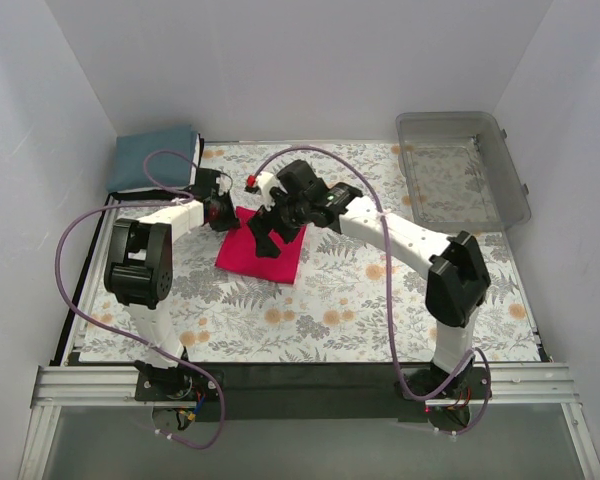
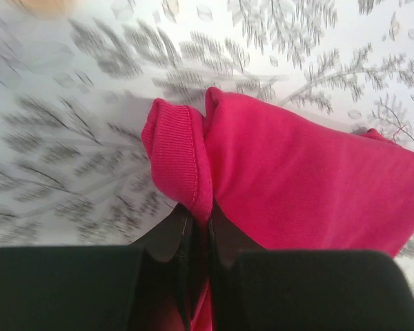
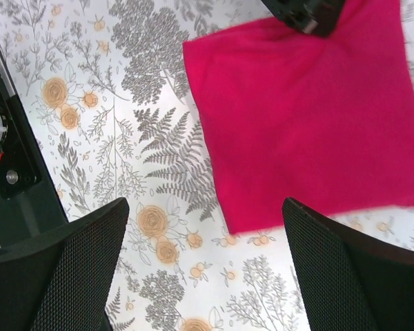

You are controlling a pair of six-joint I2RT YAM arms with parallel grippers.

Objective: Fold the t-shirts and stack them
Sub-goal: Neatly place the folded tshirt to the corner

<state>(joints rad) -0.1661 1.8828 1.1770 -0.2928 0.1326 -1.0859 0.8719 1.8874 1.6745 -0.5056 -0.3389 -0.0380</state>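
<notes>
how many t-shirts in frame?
2. The crimson-pink shirt lies folded at centre, its edge pinched in the left gripper; the teal-blue shirt sits folded at the far-left corner. Another could hide beneath either; can't tell.

A lab test booth (plain white walls [image 1: 310,70], aluminium base rail [image 1: 90,385]).

Flowered worktop [image 1: 330,310] with a clear plastic bin [image 1: 448,117] in its far right corner.
A pale cloth printed with grey ferns and orange blossoms covers the worktop, and plain white walls [image 1: 310,70] close it in on the left, far and right sides. The bin sits upright with its long side along the right edge, and the print shows through its base. An aluminium rail [image 1: 90,385] runs along the near edge, with a black plate [image 1: 310,378] at its middle.
</notes>
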